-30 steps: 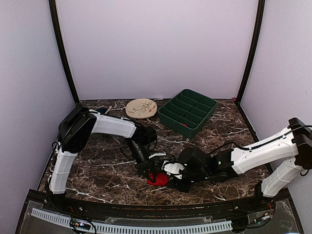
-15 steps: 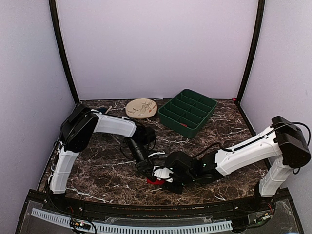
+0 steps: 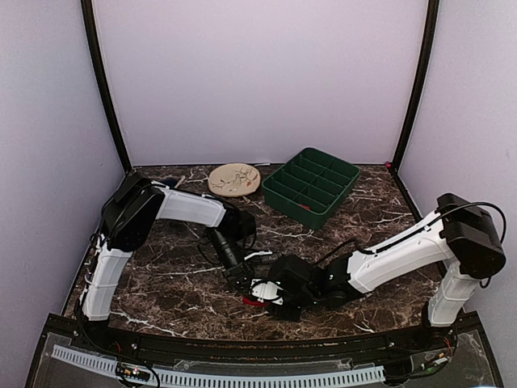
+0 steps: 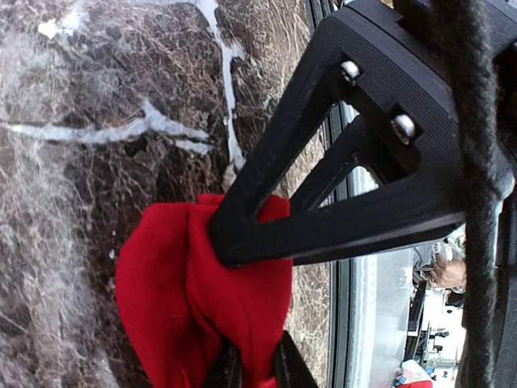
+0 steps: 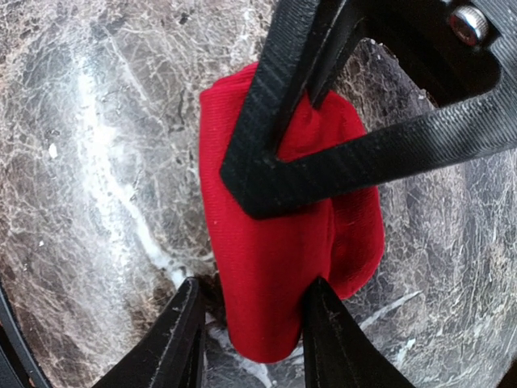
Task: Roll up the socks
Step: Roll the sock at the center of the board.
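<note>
Only a red sliver of the socks (image 3: 251,301) shows from above, the rest hidden under the left gripper (image 3: 242,284) and right gripper (image 3: 261,293). Whether the bundle holds one sock or two cannot be told, and the left wrist view's bottom edge crops it. A red speck (image 3: 304,207) in the green tray (image 3: 283,207) is too small to identify.

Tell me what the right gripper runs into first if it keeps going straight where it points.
The red sock: the right gripper points left at it, one finger lying across the fabric. The left gripper sits close beyond, though the depth between them is unclear.
</note>
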Robot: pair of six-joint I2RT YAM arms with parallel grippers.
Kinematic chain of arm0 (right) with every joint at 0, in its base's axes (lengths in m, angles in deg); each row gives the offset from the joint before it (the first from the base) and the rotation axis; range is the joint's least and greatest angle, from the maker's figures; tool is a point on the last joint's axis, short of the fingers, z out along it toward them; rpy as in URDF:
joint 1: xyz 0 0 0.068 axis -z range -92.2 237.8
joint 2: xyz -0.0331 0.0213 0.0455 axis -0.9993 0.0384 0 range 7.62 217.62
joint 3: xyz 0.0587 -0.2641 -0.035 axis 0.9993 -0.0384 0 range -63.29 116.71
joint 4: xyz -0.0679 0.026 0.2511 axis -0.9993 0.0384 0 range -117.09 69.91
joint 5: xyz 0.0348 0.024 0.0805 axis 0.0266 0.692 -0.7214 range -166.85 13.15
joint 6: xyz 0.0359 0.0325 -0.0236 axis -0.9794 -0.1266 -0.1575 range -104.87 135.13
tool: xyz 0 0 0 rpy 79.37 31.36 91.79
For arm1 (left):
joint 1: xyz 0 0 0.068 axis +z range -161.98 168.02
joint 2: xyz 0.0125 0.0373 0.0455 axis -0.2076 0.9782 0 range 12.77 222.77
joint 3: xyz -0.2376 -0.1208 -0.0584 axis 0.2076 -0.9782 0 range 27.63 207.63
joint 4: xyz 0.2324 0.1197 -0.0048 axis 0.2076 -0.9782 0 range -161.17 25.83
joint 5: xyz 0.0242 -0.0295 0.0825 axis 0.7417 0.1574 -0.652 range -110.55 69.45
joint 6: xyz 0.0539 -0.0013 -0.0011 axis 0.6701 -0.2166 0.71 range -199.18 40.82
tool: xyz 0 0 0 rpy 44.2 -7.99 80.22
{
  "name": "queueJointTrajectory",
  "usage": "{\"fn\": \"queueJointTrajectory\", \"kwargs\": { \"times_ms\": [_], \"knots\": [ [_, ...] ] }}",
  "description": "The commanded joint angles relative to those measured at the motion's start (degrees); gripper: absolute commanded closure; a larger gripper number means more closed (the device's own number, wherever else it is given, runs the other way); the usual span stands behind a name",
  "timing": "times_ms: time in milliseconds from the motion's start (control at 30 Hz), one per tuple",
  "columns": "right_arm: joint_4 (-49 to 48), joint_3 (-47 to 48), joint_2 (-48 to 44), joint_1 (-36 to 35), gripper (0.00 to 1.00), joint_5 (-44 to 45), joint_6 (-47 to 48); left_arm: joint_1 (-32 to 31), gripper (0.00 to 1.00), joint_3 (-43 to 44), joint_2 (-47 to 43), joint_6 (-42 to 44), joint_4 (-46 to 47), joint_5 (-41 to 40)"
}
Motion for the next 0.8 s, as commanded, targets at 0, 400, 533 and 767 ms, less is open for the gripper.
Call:
{"fn": "queueJointTrajectory", "kwargs": {
  "times_ms": [0,400,533,767],
  "knots": [
    [-2.55,0.99,1.24,1.05,0.61,0.32,1.11,0.05,0.87,-1.01,0.42,1.85,-1.81,0.91],
    [-1.32,1.84,2.82,4.49,0.87,-4.81,2.10,0.46,0.86,-2.33,0.55,0.08,-0.62,1.76],
    [0.75,3.02,3.70,5.27,0.92,-7.55,2.19,1.01,0.77,-2.54,0.33,-1.79,-0.01,0.51],
    [4.29,4.84,4.02,6.84,0.94,-11.11,1.52,1.10,0.68,-3.51,-2.04,-3.99,1.82,-2.13]
  ]
}}
